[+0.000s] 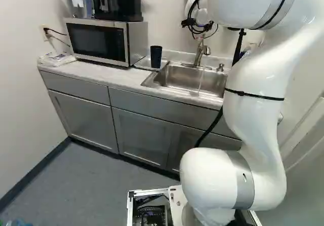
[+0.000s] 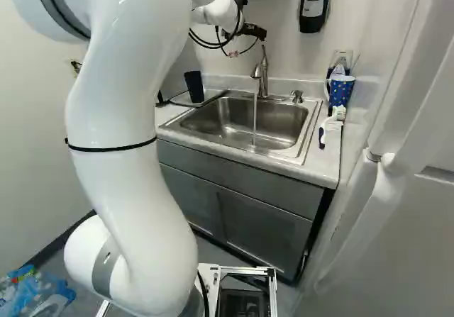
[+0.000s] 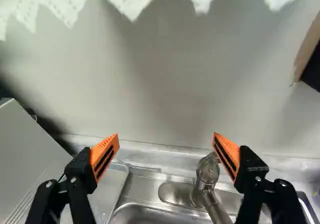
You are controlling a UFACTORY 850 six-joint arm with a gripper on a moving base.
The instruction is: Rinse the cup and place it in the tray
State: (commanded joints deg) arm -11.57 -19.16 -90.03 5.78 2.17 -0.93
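Standing near one running faucet [image 2: 263, 76]: one cup [image 2: 194, 86] and one mug.

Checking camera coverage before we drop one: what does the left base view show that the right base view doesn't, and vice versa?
Left base view only: the black coffee machine, the clear pitcher beside it, and the microwave door under them.

Right base view only: the blue patterned mug and the white brush, on the counter past the sink.

Both: the dark cup upright on the tray, next to the sink, and the faucet with water running.
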